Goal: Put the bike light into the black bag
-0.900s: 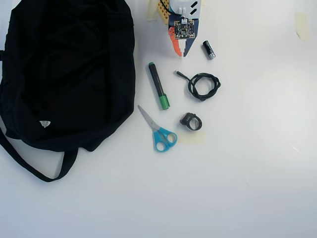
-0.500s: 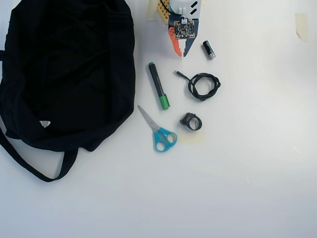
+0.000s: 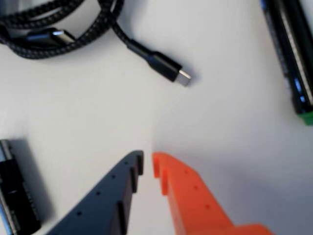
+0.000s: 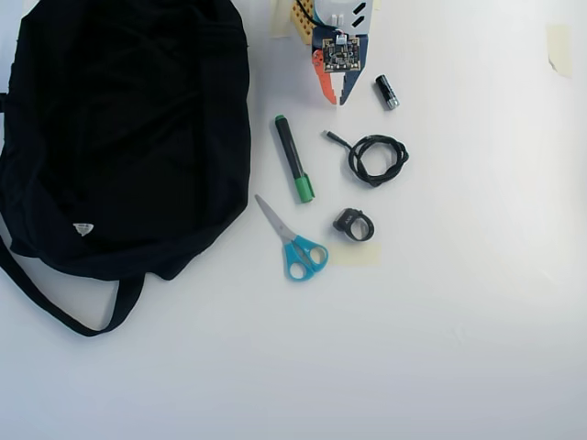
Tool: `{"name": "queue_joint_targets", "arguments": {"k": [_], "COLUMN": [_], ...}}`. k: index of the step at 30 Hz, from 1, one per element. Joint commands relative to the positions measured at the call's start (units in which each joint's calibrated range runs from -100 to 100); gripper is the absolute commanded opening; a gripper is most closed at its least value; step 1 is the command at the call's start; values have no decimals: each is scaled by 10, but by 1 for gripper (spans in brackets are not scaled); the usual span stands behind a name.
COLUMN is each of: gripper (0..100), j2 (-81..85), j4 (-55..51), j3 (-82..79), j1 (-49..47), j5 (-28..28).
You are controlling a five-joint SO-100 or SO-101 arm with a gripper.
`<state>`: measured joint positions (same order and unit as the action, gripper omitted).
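Note:
The bike light (image 4: 354, 224), a small black block with a round strap loop, lies on the white table right of the scissors; it is out of the wrist view. The black bag (image 4: 119, 137) lies flat and fills the left of the overhead view, with a white triangular label and a strap loop at its lower edge. My gripper (image 4: 336, 99) is at the top centre, well above the light and right of the bag. Its orange and dark blue fingers stand almost together with nothing between them, over bare table in the wrist view (image 3: 147, 164).
A green-capped marker (image 4: 293, 158) (image 3: 288, 54), a coiled black cable (image 4: 376, 158) (image 3: 49, 29) and a short black cylinder (image 4: 386, 92) (image 3: 14, 196) lie around the gripper. Blue-handled scissors (image 4: 293, 243) lie left of the light. A tape piece (image 4: 558, 46) sits at the top right.

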<state>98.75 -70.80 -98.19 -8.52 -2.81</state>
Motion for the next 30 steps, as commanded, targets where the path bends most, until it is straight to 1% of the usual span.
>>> {"name": "queue_joint_targets", "arguments": {"k": [1,30], "gripper": [2,3], "j2": [8,8], "j4": [-18,-18], "j3": [-11,-10], "j1": [2,0], "j5": [1,2]}}
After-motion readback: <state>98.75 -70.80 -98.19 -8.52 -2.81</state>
